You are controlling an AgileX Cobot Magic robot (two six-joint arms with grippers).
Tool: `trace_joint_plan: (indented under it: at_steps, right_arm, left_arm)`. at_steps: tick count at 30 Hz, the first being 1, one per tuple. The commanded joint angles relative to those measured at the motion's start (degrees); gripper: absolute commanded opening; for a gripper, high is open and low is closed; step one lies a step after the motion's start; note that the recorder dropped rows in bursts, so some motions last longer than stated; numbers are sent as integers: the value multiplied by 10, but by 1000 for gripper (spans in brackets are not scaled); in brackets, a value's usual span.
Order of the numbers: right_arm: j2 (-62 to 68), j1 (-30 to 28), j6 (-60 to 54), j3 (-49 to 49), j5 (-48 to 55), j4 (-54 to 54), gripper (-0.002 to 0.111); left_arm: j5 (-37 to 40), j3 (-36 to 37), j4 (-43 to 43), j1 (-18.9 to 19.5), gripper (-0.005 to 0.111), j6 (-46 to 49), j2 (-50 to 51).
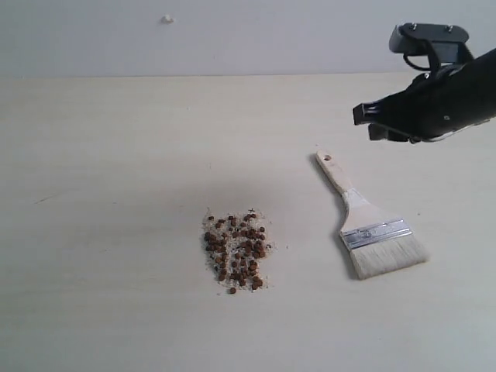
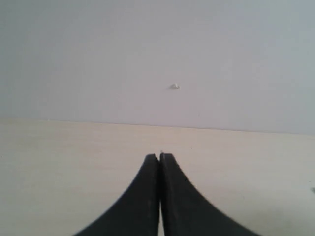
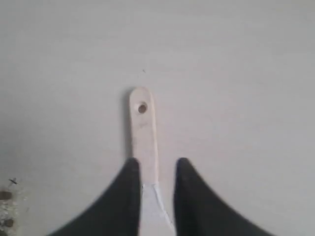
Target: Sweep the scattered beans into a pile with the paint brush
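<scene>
Big pale table (image 1: 116,155) all across, plain gray wall (image 1: 271,35) behind it. Up in the air over the table's right side, the black right gripper (image 1: 366,122): jaws apart, nothing in them, near the brush's handle end but not touching it. Seen only from its own camera, the left gripper (image 2: 159,156): jaws pressed tight together, empty, pointing over the table toward the wall. Flat on the table, right of the middle, the paint brush (image 1: 374,232): wooden handle with its hole toward the wall, silver band, pale bristles at the other end. Left of the brush and apart from it, the beans (image 1: 236,252): small reddish-brown dots bunched in one patch, mixed with white crumbs. Tiny white speck (image 1: 167,19) high on the wall.
</scene>
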Motion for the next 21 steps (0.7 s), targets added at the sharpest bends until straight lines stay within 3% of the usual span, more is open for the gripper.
trace_joint_plan:
  at_steps: [1, 8, 10, 14, 21]
  right_arm:
    - [-78, -2, 2, 25, -1, 13, 0]
    - [-316, -2, -3, 228, -158, 58, 0]
    - [-397, -2, -2, 273, -123, 56, 0]
    - [-502, -2, -2, 286, -63, 56, 0]
    - [-581, -2, -2, 286, -65, 56, 0]
  left_arm:
    - [-2, 0, -2, -3, 0, 2, -3]
    - [-2, 0, -2, -3, 0, 2, -3]
    - [-2, 0, -2, -3, 0, 2, -3]
    - [-2, 0, -2, -3, 0, 2, -3]
    - [-2, 0, -2, -3, 0, 2, -3]
